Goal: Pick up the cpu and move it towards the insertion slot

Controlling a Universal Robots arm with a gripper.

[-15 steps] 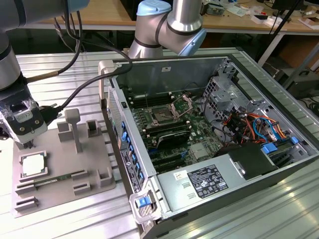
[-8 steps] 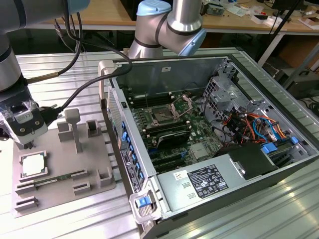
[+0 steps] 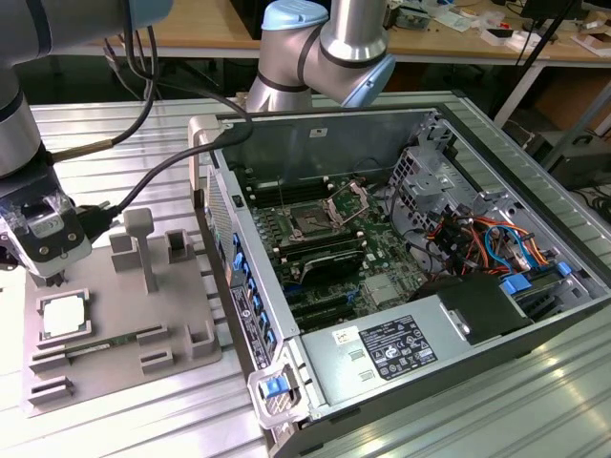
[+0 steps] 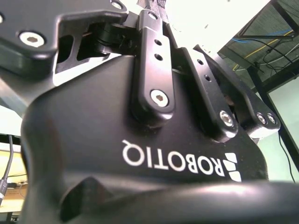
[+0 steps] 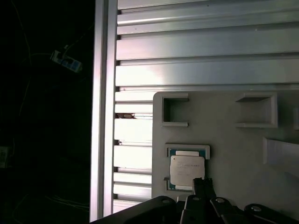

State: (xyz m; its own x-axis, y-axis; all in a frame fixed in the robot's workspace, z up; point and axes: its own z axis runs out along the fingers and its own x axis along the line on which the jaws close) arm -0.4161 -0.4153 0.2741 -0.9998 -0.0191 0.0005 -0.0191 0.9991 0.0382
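The cpu (image 3: pixel 65 317), a small square chip with a pale silver top, lies flat in a recess of the grey fixture plate (image 3: pixel 124 367) at the exterior view's left. My gripper (image 3: pixel 46 279) hangs just above the cpu's far edge and holds nothing. In the first wrist view the cpu (image 5: pixel 187 169) sits in its recess, and the gripper (image 5: pixel 201 186) overlaps the chip's corner. The insertion slot (image 3: pixel 310 225) is a dark square socket on the green board inside the open computer case, with its shiny retention frame (image 3: pixel 348 202) hinged up.
Upright grey posts and blocks (image 3: pixel 141 243) stand on the fixture plate between the gripper and the case. The case wall (image 3: pixel 229 239) rises at the plate's right. Cables, a heatsink (image 3: pixel 385 291) and a power supply (image 3: pixel 396 348) fill the case. The gripper's black body (image 4: pixel 140 154) looms close in the second wrist view.
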